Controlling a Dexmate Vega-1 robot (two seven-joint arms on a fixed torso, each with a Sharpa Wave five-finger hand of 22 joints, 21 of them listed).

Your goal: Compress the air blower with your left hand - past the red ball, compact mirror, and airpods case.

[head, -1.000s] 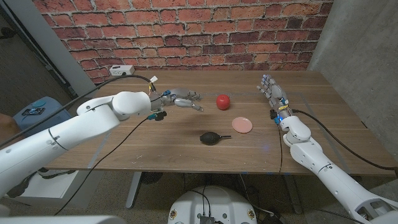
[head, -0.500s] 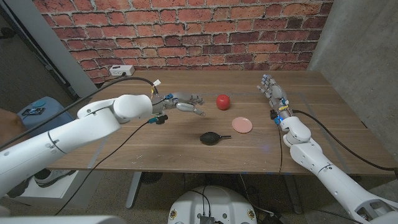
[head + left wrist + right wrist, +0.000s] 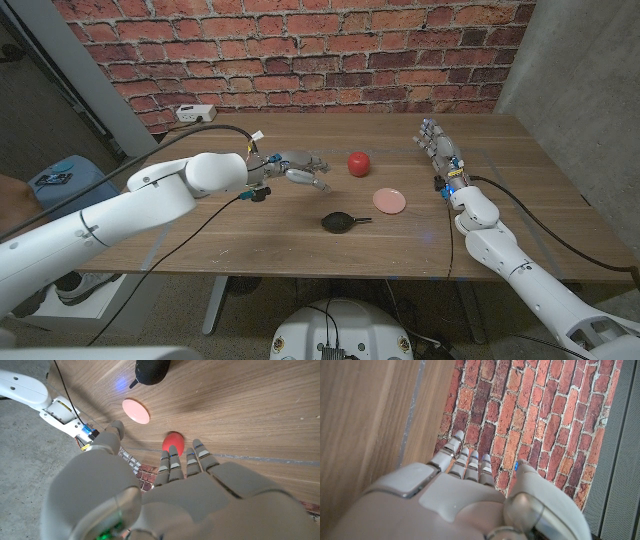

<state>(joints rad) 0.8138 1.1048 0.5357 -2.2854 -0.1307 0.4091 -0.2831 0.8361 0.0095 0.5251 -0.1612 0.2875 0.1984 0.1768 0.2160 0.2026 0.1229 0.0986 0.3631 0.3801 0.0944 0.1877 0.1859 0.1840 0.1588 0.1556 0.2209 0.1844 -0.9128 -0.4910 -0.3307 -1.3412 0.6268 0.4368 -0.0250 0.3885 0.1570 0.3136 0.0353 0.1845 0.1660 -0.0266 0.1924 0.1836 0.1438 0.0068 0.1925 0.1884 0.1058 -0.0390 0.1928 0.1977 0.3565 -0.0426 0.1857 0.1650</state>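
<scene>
A black air blower (image 3: 339,221) lies on the wooden table (image 3: 250,240) near its front middle, nozzle pointing right; its bulb (image 3: 151,370) also shows in the left wrist view. My left hand (image 3: 296,166) hovers open above the table's back left, fingers (image 3: 172,462) spread toward the red ball (image 3: 358,162) (image 3: 173,441), well behind and left of the blower. A pink round compact mirror (image 3: 389,201) (image 3: 136,411) lies right of the blower. My right hand (image 3: 438,146) (image 3: 465,485) stands open at the table's back right, fingers up, holding nothing.
A brick wall (image 3: 300,50) backs the table. A white power strip (image 3: 195,113) sits at the back left edge. Cables trail from my left arm across the table's left side. A blue object (image 3: 58,177) stands off the table at far left.
My left hand has moved right, closer to the red ball. The right arm and the objects have not moved.
</scene>
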